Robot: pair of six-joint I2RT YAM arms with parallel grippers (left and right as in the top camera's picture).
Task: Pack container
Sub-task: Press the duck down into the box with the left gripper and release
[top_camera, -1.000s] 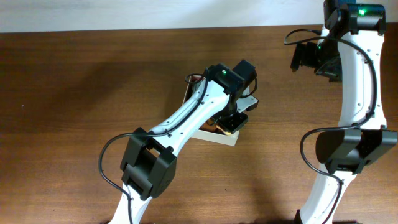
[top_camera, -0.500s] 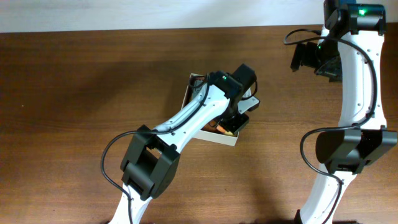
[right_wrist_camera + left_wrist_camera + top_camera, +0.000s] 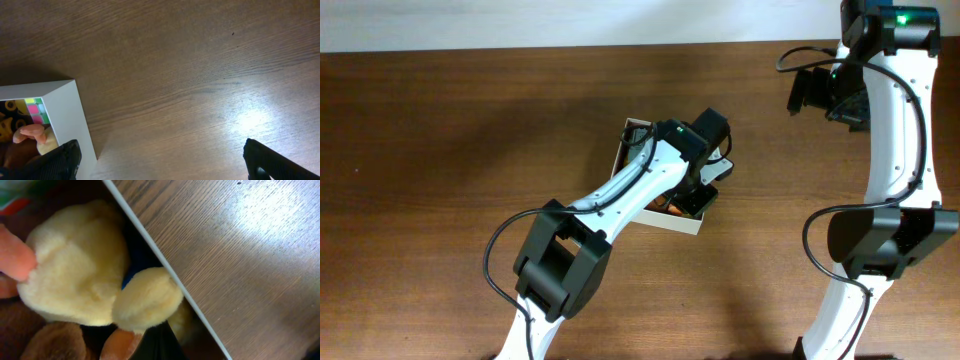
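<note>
Left jaws: we can't tell, they're over plush duck (image 3: 75, 270) at container (image 3: 672, 223) 4 o'clock edge; right jaws apart. We'd tuck duck inside wall.

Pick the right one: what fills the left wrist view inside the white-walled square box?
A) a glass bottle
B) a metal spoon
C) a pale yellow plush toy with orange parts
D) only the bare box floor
C: a pale yellow plush toy lies inside the white-walled square box, close by its rim.
</note>
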